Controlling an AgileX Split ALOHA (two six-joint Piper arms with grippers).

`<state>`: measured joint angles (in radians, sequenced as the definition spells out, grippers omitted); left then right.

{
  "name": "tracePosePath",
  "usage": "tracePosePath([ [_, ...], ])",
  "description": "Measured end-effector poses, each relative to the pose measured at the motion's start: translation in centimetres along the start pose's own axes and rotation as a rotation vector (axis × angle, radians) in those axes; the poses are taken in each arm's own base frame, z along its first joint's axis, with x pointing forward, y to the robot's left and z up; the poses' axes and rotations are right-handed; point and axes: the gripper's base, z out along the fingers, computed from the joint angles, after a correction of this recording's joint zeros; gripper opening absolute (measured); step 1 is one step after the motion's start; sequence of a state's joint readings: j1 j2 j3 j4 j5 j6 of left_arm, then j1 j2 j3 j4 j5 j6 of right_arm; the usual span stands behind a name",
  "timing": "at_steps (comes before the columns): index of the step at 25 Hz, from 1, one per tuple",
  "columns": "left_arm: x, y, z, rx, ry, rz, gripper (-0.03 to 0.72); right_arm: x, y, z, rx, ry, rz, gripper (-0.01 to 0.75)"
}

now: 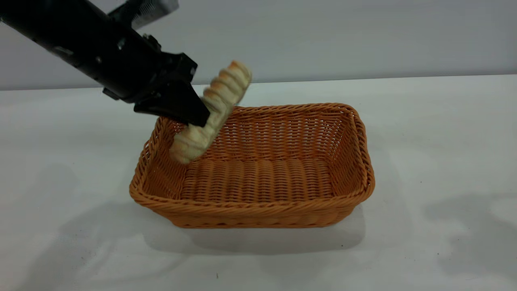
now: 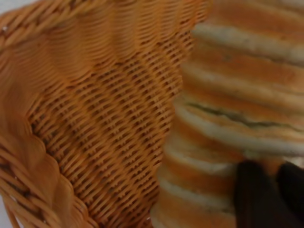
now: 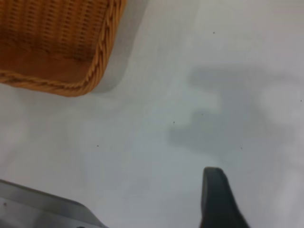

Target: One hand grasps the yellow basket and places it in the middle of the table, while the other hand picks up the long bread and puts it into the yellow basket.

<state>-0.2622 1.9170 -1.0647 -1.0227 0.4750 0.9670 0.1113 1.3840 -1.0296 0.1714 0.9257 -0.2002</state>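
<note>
While the left end effector [image 1: 202,115], upper left of the frame, pinches the long bread [image 1: 212,111] tilted over the yellow basket [image 1: 258,210] mid-desk, lower it past the rim before releasing. Right end effector's state: partly open, empty.

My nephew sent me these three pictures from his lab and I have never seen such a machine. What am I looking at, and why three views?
It is a robot with two arms at a white table. The wide picture comes from a camera on the arms' own side of the table. In it the left arm's black end effector grips a small ridged cream and orange-brown bread roll, held tilted above the left part of a large rectangular orange woven basket standing on the table.

The other two pictures come from cameras on the wrists. The left one shows the roll and basket weave close up. The right one looks down on the table beside a basket corner; only one dark finger shows, holding nothing.
</note>
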Motion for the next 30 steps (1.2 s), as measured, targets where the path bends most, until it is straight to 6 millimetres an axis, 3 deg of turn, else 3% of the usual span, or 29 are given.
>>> tracePosePath([
  [4, -0.1, 0.0, -0.5, -0.001, -0.003, 0.010, 0.437, 0.1, 0.0, 0.0, -0.002, 0.010, 0.001, 0.472],
  [6, -0.2, 0.0, -1.8, -0.008, 0.006, 0.010, 0.531, 0.3, 0.1, 0.0, -0.007, 0.032, 0.001, 0.472],
  [8, -0.3, 0.1, -4.2, -0.035, 0.011, -0.018, 0.579, 0.6, 0.1, -0.1, -0.012, 0.058, 0.000, 0.472],
  [13, 0.8, 0.3, -11.9, -0.239, 0.072, -0.053, 0.559, 1.7, 0.6, -2.4, -0.020, 0.063, -0.011, 0.471],
  [20, 4.5, -3.7, -21.4, -0.463, 0.142, -0.030, 0.470, 6.5, 1.9, -6.6, -0.037, -0.004, -0.024, 0.471],
  [26, 8.9, -7.5, -26.4, -0.521, 0.104, -0.048, 0.454, 12.4, 2.9, -9.1, -0.039, -0.074, -0.047, 0.471],
  [30, 13.3, -9.2, -27.5, -0.537, 0.016, -0.044, 0.452, 16.5, 3.6, -11.3, -0.020, -0.234, -0.075, 0.471],
])
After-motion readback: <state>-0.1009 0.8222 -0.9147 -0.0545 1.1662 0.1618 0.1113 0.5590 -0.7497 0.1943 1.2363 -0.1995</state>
